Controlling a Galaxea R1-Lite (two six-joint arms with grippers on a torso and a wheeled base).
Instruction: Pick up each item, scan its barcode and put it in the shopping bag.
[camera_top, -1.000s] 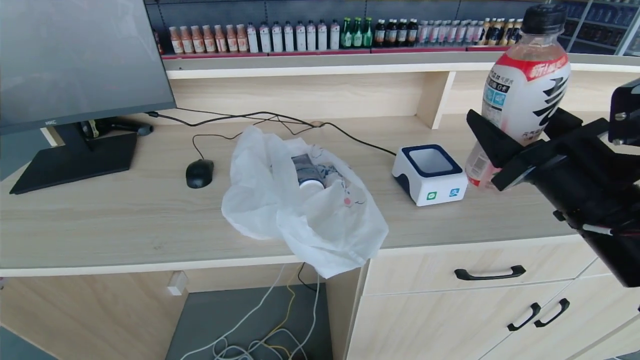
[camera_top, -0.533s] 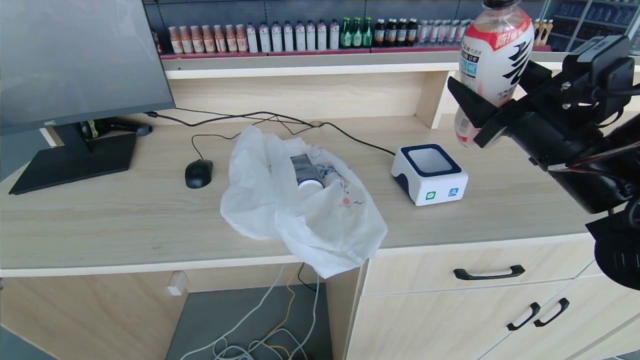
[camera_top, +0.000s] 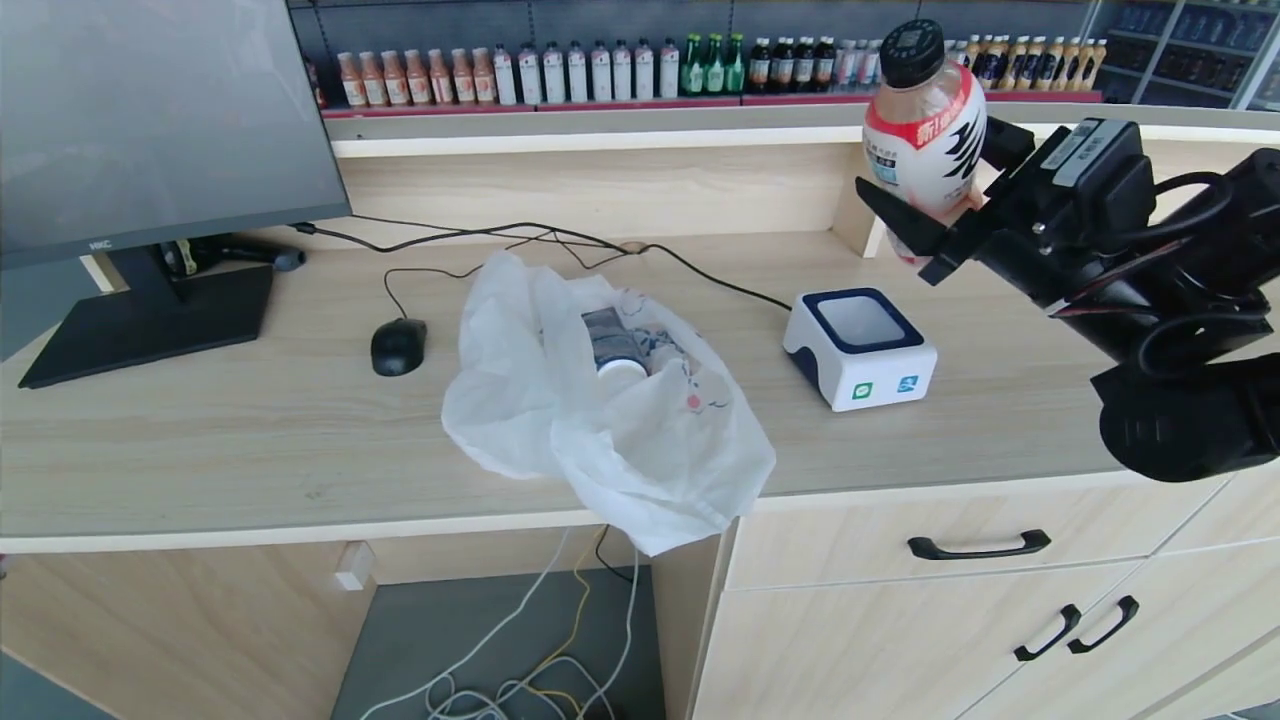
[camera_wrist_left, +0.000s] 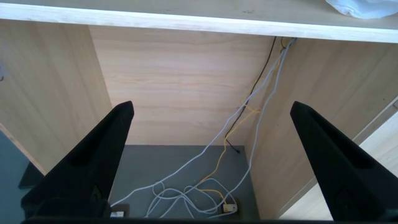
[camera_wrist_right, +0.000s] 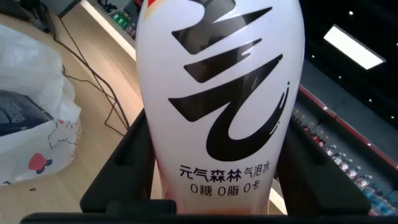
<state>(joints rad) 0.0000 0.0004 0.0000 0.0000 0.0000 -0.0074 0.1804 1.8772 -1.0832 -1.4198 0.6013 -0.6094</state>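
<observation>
My right gripper is shut on a drink bottle with a white and red label and a black cap, held upright in the air above the counter's back right. In the right wrist view the bottle stands between the black fingers. The white and blue barcode scanner sits on the counter below and a little to the left of the bottle. The white shopping bag lies crumpled at the counter's middle with a dark item inside. My left gripper hangs open below the counter.
A monitor on a black stand fills the left of the counter, with a black mouse and cables beside the bag. A raised shelf with a divider runs behind. Drawers sit below the counter's right.
My right arm has carried the bottle away from me, then leftward toward the back of the counter above the scanner. The bag and scanner have stayed put.
</observation>
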